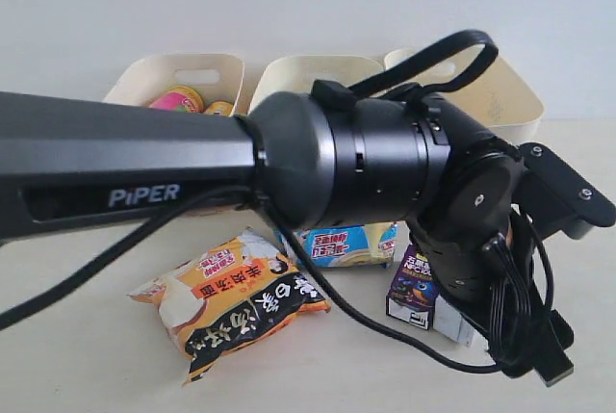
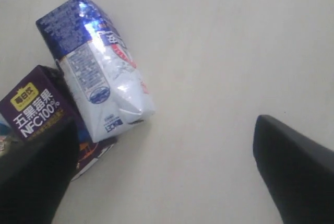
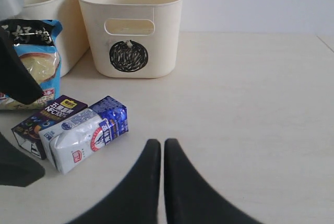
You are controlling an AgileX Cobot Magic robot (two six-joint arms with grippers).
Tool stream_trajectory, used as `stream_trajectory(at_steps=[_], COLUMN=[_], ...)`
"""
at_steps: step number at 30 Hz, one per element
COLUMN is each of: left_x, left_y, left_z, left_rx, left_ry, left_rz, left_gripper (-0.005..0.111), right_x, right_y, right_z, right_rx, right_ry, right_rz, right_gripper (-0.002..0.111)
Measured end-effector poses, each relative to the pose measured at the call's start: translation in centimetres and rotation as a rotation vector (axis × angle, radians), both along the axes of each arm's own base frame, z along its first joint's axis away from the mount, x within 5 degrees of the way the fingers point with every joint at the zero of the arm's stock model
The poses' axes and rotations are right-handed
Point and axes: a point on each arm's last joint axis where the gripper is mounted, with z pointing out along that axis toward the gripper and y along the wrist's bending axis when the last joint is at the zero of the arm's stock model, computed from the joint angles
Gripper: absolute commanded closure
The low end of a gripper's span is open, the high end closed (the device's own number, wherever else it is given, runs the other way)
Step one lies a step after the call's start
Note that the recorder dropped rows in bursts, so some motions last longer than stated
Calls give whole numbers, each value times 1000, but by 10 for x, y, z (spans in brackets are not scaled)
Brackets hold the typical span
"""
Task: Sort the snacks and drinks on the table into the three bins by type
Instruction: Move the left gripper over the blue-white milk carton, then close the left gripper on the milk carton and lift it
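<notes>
The white-and-blue carton point(image 2: 99, 78) lies on its side against the dark purple carton point(image 2: 36, 104). My left gripper point(image 2: 167, 182) hangs open well above the table beside them, one finger point(image 2: 31, 177) over the purple carton's edge, nothing between the jaws. My right gripper point(image 3: 159, 148) is shut and empty, well above the table, away from the white-and-blue carton point(image 3: 86, 132). The orange-and-black packet point(image 1: 231, 302) lies flat on the table, and the blue-and-black packet point(image 1: 346, 243) stands upright by the bins. In the left bin point(image 1: 144, 71) stand the pink tube point(image 1: 176, 99) and the yellow tube point(image 1: 219, 108).
The middle bin point(image 1: 289, 71) and right bin point(image 1: 505, 95) stand along the back; the circle-marked bin point(image 3: 130, 25) is behind the cartons. My left arm point(image 1: 144, 172) spans the exterior view and hides much of the table. A black cable point(image 1: 385, 331) hangs from the arm.
</notes>
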Motion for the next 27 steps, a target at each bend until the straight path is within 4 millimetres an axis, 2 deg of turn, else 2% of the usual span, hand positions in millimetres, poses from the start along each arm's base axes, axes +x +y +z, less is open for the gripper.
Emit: stream_trajectory(at_steps=[12,17,23,27], left_x=[19,30,51,57], left_y=[-15,-18,-10,-7], left_z=[-23,-26,-33,-35], left_rx=[51,35,8,-4], left_ry=[-70,-77,-12,10], left_rz=[56,108,167,180], left_gripper=[23,23,23,23], right_x=[0,0,0,0], right_y=[0,0,0,0], right_z=[0,0,0,0], right_rx=[0,0,0,0], right_ry=[0,0,0,0], right_rz=[0,0,0,0], right_gripper=[108,108,108,108])
